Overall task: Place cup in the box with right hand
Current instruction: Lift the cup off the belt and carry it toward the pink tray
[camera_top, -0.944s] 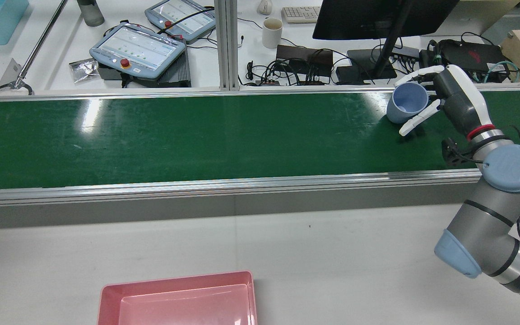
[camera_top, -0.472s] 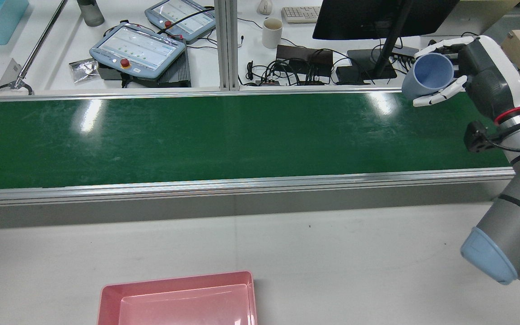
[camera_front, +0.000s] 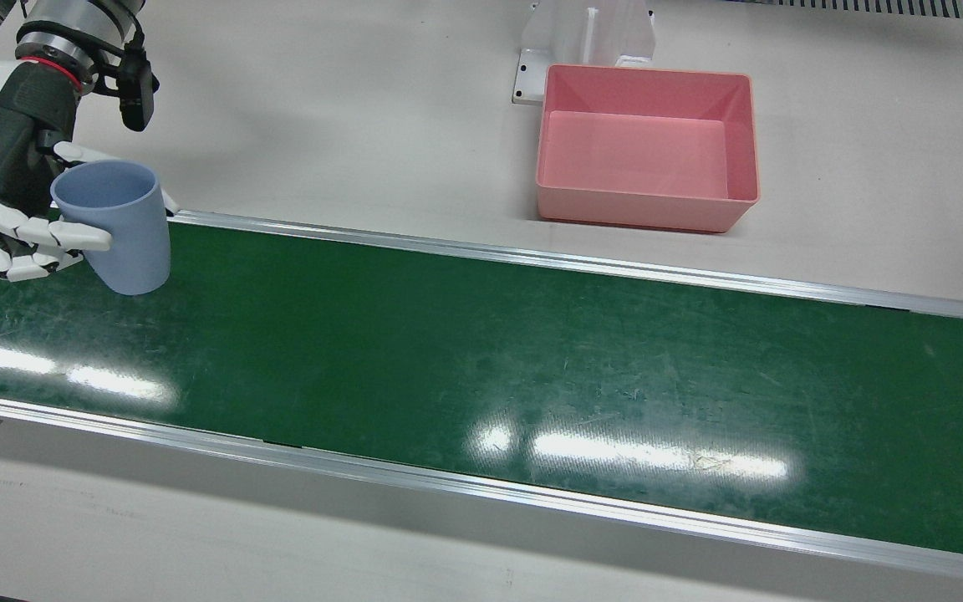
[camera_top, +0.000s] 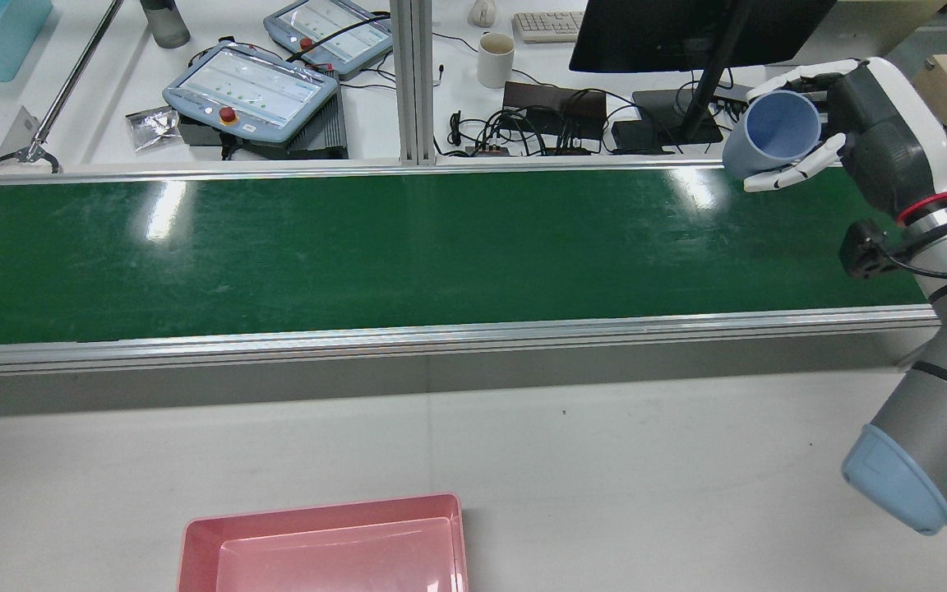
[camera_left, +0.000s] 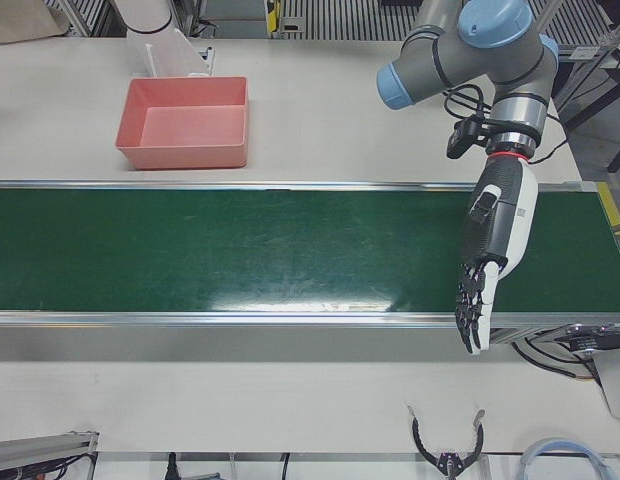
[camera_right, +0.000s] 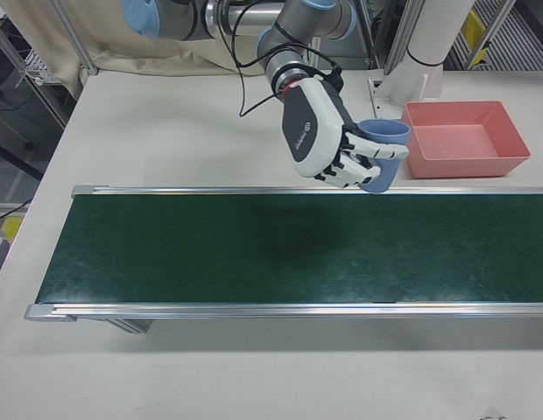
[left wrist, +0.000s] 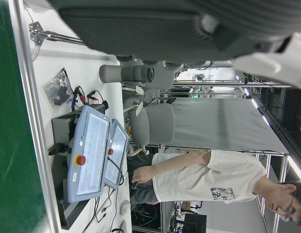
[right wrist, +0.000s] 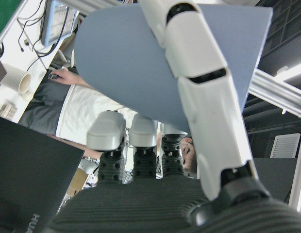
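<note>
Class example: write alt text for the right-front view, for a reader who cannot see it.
The robot's right hand holds a blue cup upright above the far edge of a green conveyor belt. An empty pink box sits on the white table to its right.

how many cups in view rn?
2: a blue cup held in the right hand above the belt's end, and a white mug on the far desk. None else visible.
</note>
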